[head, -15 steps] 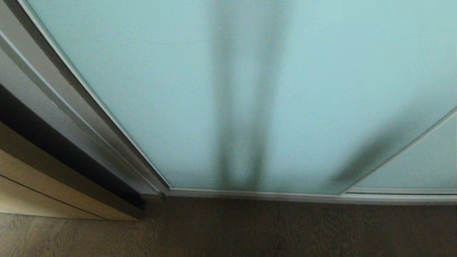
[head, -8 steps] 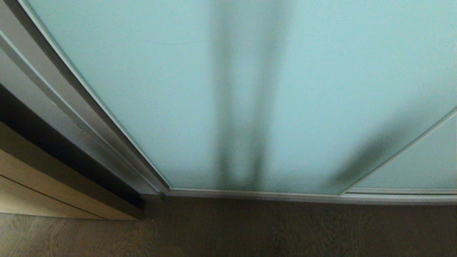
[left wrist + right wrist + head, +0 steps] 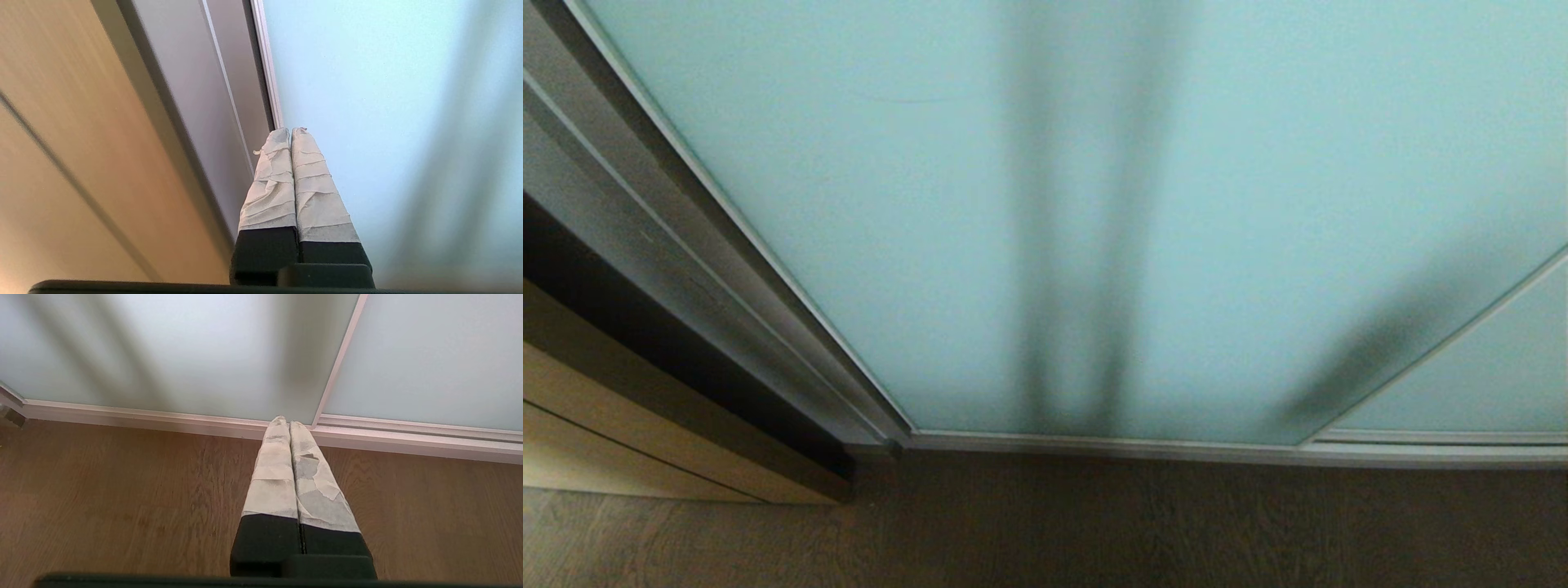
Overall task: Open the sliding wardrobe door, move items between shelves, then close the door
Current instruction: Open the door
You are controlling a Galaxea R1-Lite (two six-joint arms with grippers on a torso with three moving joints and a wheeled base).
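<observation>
The sliding wardrobe door [image 3: 915,245] is standing shut above the wooden floor [image 3: 1094,531], with a tan cabinet front [image 3: 621,441] beside its frame. The left gripper [image 3: 291,132] is pointing at the door's frame edge, the right gripper [image 3: 286,421] (lower) at its bottom rail, both jaws pressed together.

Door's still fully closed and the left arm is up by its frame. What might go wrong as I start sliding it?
1. The left tool is shut, its wrapped tips at the door's slim metal frame; they could slip off, finding nothing to catch.
2. Dark shapes show behind the frosted glass; whatever hangs there might snag.
3. The wooden cabinet beside the frame leaves that arm little room.
</observation>
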